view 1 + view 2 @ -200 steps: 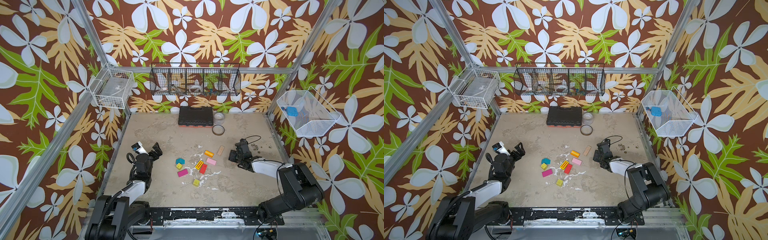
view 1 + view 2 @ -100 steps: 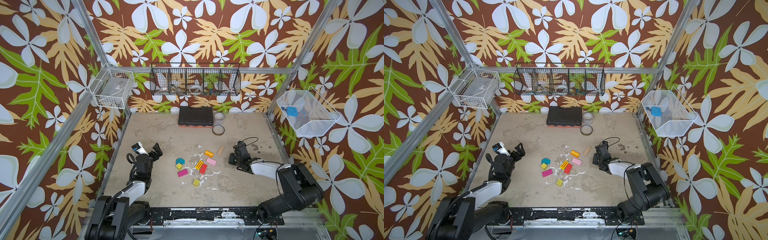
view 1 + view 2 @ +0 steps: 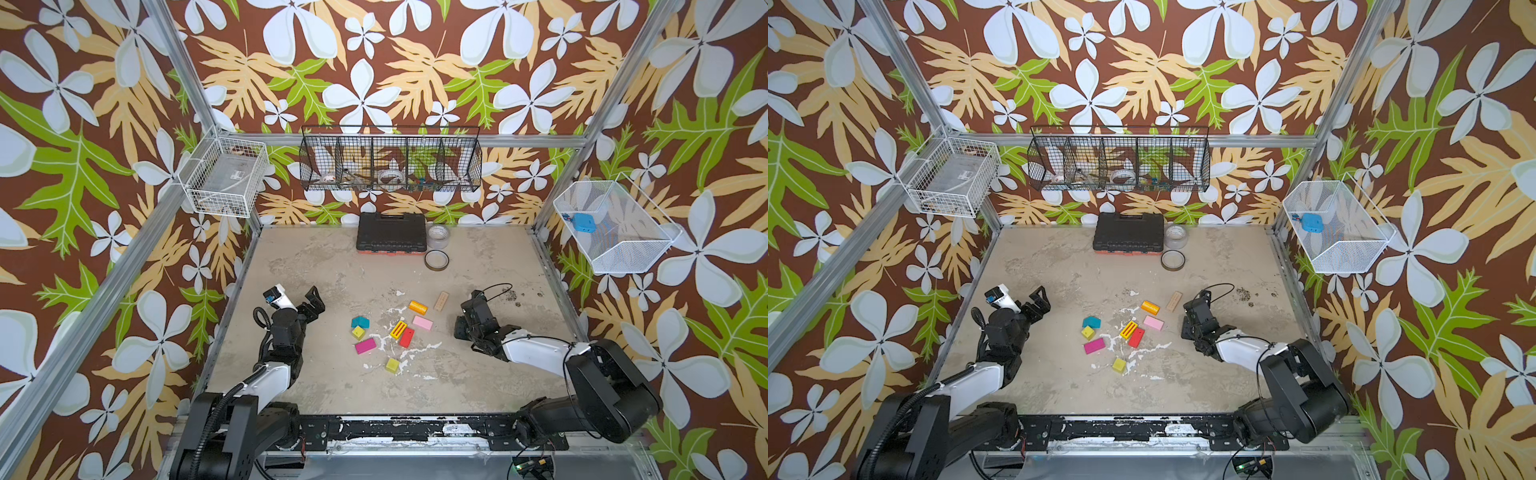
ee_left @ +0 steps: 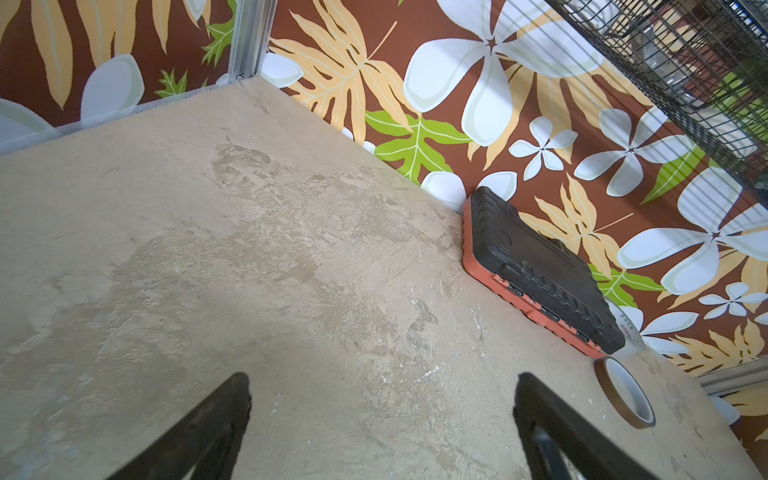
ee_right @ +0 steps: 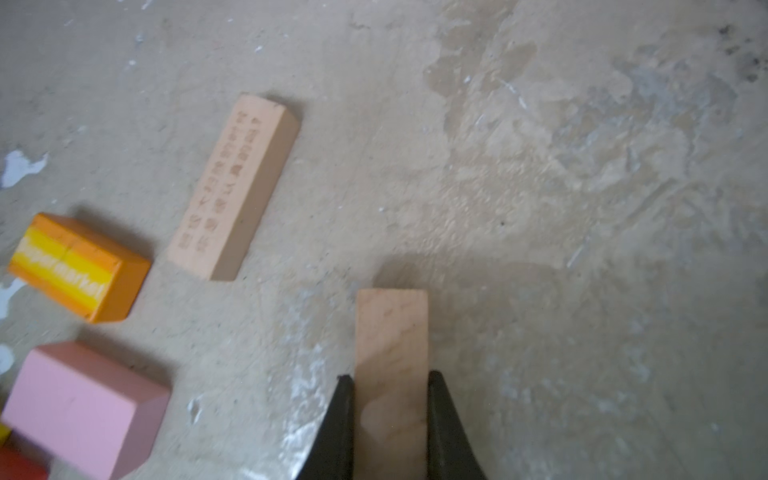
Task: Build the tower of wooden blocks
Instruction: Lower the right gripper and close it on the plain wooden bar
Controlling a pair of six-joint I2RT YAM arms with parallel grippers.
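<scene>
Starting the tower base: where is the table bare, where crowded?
Bare: from the open left gripper to the black tool case; also from the yellow-green wooden cube to the near edge. Crowded: around the red wooden block.

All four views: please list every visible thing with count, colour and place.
roof block: one, teal, cluster's left
cubes: two, yellow-green, one beside roof block, one at front
magenta block: one, magenta, front left
striped block: one, yellow, cluster middle
red block: one, red, beside striped block
pink block: one, pink, right side
orange block: one, orange, cluster back
loose plank: one, tan, beside orange block
held plank: one, tan, right of cluster
case: one, black, back wall
tape rolls: two, clear and brown, beside case
baskets: three, one black, two white, on walls
blue item: one, blue, in a white basket
left gripper: open, empty
right gripper: shut on held plank
</scene>
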